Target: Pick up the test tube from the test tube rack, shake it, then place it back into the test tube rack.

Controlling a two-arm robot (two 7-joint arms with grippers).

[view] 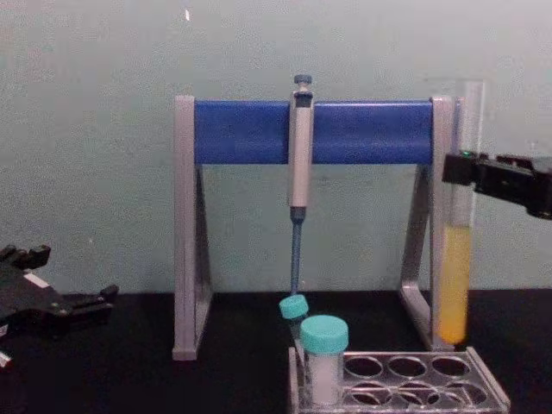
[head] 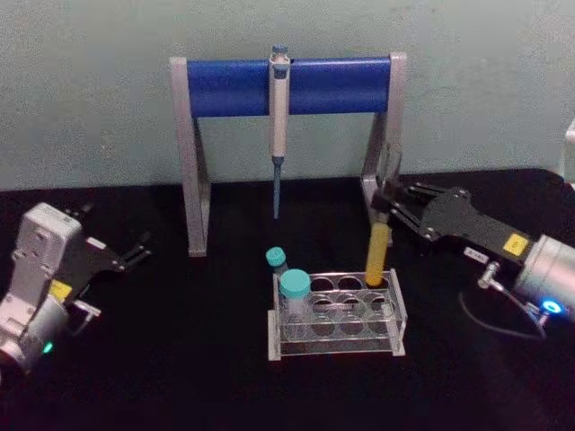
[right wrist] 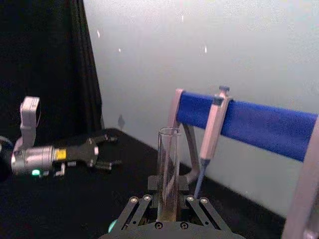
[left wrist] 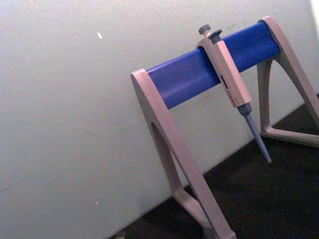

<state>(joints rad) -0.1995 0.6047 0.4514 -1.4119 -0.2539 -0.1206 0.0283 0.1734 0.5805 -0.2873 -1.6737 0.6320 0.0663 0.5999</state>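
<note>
The test tube (head: 378, 251) is a tall clear glass tube with yellow liquid in its lower part, held upright. My right gripper (head: 387, 206) is shut on its upper part, reaching in from the right. In the chest view the test tube (view: 455, 276) hangs with its bottom just above the back right corner of the test tube rack (view: 405, 392). The test tube rack (head: 396, 316) is low clear plastic with round holes. In the right wrist view the test tube (right wrist: 168, 164) stands between my right gripper's (right wrist: 168, 201) fingers. My left gripper (head: 135, 252) rests open at the far left.
A short white vial with a teal cap (head: 295, 293) stands in the rack's front left hole, a small teal-capped tube (head: 277, 260) just behind it. The grey-and-blue pipette stand (head: 287, 86) stands behind the rack, with a pipette (head: 278, 126) hanging from it.
</note>
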